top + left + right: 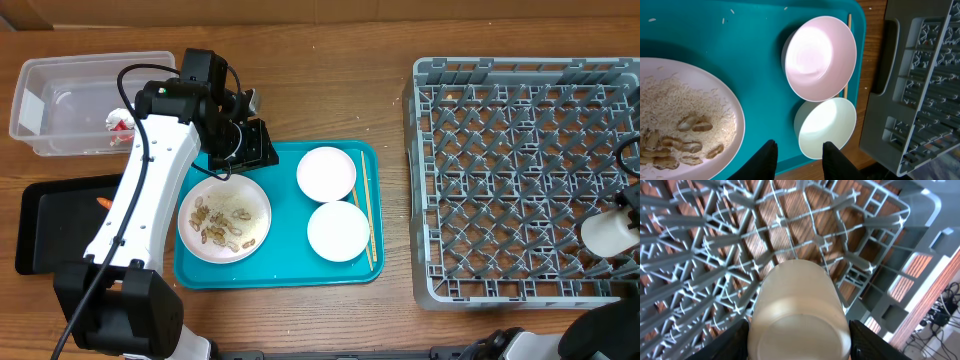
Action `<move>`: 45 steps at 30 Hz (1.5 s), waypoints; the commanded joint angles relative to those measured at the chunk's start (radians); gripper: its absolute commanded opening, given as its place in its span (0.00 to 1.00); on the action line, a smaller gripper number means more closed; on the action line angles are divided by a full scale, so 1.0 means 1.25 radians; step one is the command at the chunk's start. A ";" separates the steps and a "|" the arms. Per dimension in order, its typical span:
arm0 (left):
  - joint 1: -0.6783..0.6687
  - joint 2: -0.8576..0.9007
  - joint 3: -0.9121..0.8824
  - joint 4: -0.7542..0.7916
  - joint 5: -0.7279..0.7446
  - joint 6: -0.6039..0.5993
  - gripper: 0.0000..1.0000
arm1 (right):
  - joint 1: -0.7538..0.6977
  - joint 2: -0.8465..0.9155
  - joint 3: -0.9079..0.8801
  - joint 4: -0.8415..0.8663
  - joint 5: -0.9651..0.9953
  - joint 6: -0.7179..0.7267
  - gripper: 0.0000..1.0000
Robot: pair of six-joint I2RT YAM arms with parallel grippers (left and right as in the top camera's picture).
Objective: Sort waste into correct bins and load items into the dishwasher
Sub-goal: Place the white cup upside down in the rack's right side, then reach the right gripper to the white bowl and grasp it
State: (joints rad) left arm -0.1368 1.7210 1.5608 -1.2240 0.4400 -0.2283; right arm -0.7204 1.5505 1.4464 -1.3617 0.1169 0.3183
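1. Loading has barely begun. The right gripper (800, 347) is clamped on the small white cup (799, 307) over the near right corner of the grey rack (520, 68), which holds nothing else in view.
2. On the teal tray (285, 270), the plate (224, 218) of peanut scraps (215, 232), two bowls (338, 231) and the chopsticks (368, 215) wait. The left gripper (799, 160) hangs above, fingers apart, empty.
3. The black tray (50, 240) holds the carrot (103, 203).
4. Farthest off, the clear tub (60, 75) holds the red wrapper (121, 124), so that much looks sorted.
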 commanded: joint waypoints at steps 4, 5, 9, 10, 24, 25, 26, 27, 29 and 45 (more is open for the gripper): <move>0.004 -0.021 0.015 -0.002 -0.005 0.019 0.32 | -0.007 0.003 -0.025 0.021 0.016 0.016 0.44; 0.004 -0.021 0.015 -0.002 -0.005 0.019 0.32 | -0.007 0.003 -0.025 0.021 0.016 0.016 0.53; 0.004 -0.021 0.015 -0.002 -0.005 0.019 0.33 | -0.007 0.003 -0.025 0.020 0.010 0.016 0.73; 0.004 -0.021 0.015 -0.002 -0.005 0.019 0.33 | -0.007 0.003 -0.025 0.020 0.010 0.016 0.74; 0.004 -0.021 0.015 -0.025 -0.067 0.018 0.33 | 0.009 0.001 -0.023 0.044 -0.292 -0.096 0.82; 0.004 -0.021 0.015 -0.031 -0.083 0.018 0.34 | 0.021 -0.001 -0.020 0.044 -0.330 -0.123 0.82; 0.004 -0.021 0.015 -0.039 -0.103 0.018 0.34 | 0.034 -0.005 -0.014 0.041 -0.358 -0.137 0.82; 0.004 -0.021 0.015 -0.045 -0.121 0.018 0.35 | 0.053 -0.010 -0.007 0.036 -0.391 -0.157 0.82; 0.004 -0.021 0.015 -0.060 -0.187 0.017 0.36 | 0.128 -0.038 0.014 0.029 -0.460 -0.207 0.82; 0.005 -0.021 0.015 -0.098 -0.320 -0.033 0.61 | 0.842 -0.045 0.026 0.080 -0.333 -0.172 0.77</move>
State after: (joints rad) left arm -0.1368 1.7210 1.5608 -1.3426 0.0772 -0.2562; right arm 0.2394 1.4441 1.4605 -1.2659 -0.3908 0.0658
